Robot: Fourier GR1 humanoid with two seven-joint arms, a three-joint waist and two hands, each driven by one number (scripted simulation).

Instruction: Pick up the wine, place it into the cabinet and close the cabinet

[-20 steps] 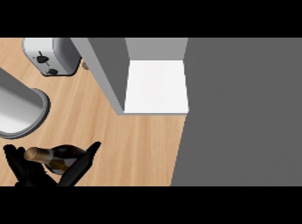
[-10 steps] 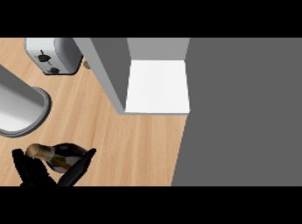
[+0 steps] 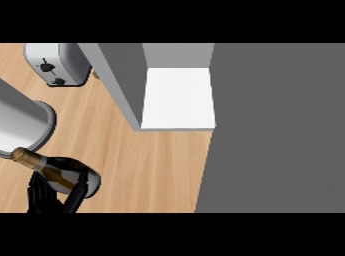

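Observation:
The wine bottle (image 3: 73, 179) is dark, with a gold-foiled neck that points to the upper left. It hangs tilted above the wooden counter (image 3: 156, 165) at the lower left. My left hand (image 3: 48, 197) comes in from the lower edge, its fingers curled round the bottle's lower body. The cabinet (image 3: 278, 125) fills the right side as a dark grey block. Its white inner shelf (image 3: 179, 97) shows, with a grey panel (image 3: 119, 82) standing along the shelf's left. The bottle is well to the left of and below the shelf. My right hand shows nowhere.
A silver toaster (image 3: 55, 64) stands at the back left of the counter. A thick grey cylinder (image 3: 9, 120) crosses the left edge just above the bottle's neck. Bare wood lies between the bottle and the cabinet.
The bottle has risen in my left hand and looks larger, its neck now higher and further to the upper left. The grey cylinder at the left has kept its size in view.

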